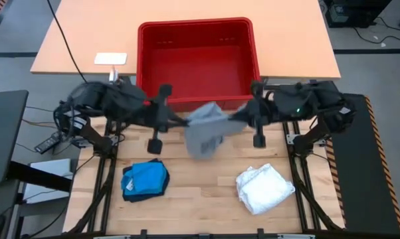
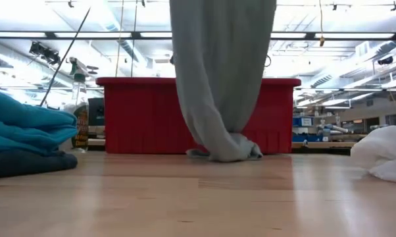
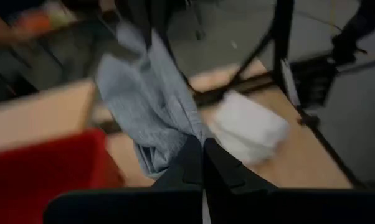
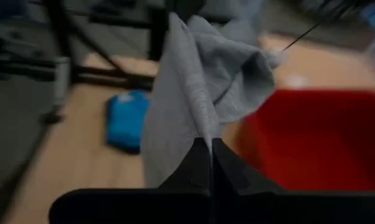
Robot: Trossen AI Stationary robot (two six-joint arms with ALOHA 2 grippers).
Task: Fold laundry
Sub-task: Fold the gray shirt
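Observation:
A light grey garment (image 1: 205,130) hangs between my two grippers above the middle of the table, just in front of the red basket. Its lower end (image 2: 227,150) rests bunched on the table. My left gripper (image 1: 187,122) is shut on its left side, my right gripper (image 1: 234,119) on its right side. A folded bright blue garment (image 1: 147,179) lies on a dark navy one near the table's left. A folded white garment (image 1: 264,188) lies near the right. My left gripper pinches an upper edge of the grey garment (image 3: 189,138) between its two fingers, coming level from the table's left. The cloth hangs below the hold. My right gripper pinches the opposite upper edge (image 4: 203,134) between its two fingers, coming level from the table's right; the cloth hangs, gathered in folds.
The red plastic basket (image 1: 147,53) stands at the far side, right behind the hanging garment. A small white card (image 1: 111,58) lies on the far table to the left. A spray bottle (image 2: 79,105) shows beside the basket. Bare wood lies between the two folded piles.

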